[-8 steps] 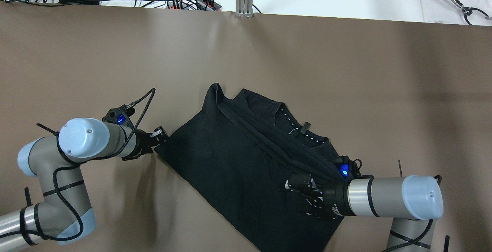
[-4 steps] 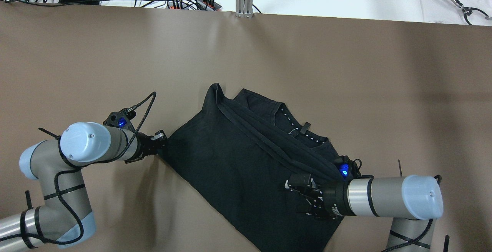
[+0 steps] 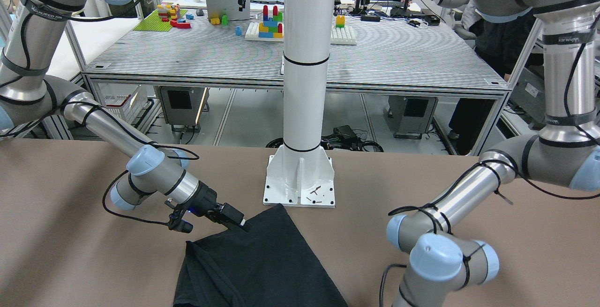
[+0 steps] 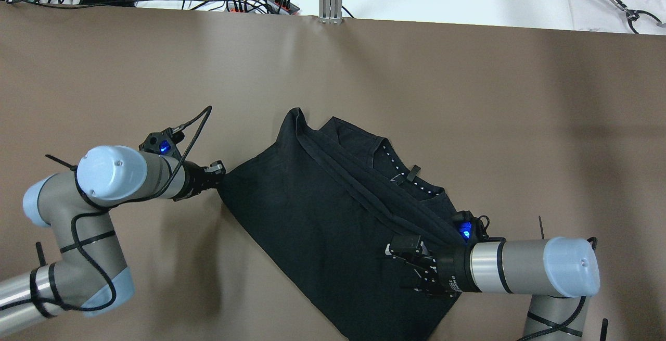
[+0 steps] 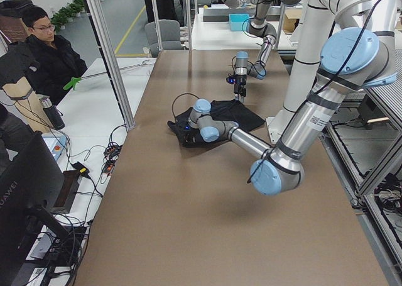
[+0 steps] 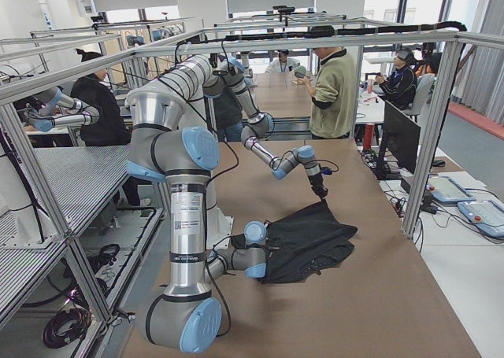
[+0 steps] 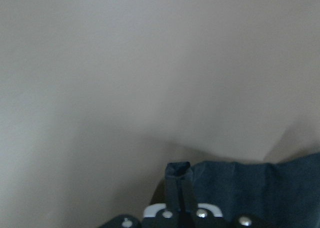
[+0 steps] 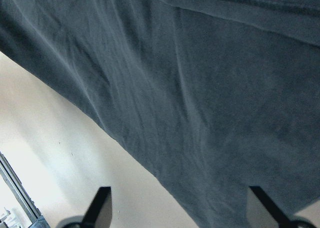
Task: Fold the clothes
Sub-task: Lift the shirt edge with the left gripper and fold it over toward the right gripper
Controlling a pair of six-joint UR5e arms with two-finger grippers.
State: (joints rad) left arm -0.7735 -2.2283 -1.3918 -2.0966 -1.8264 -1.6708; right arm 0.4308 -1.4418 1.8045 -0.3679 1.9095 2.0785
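Thin, soft black cloth on the garment (image 4: 312,216), matt and faintly creased, with a flat stitched hem band. Smooth, matt brown sheet over the table (image 4: 416,96), lightly rippled near its far edge, no shine anywhere on it. Brushed silver metal tubes and smooth pale blue plastic caps with a soft sheen on the left arm (image 4: 119,179) and right arm (image 4: 520,267), rough braided black sleeve on the cable (image 4: 195,133), matt black casing on the left gripper (image 4: 221,172), glossy white paint on the pillar (image 3: 304,86) and its base plate.
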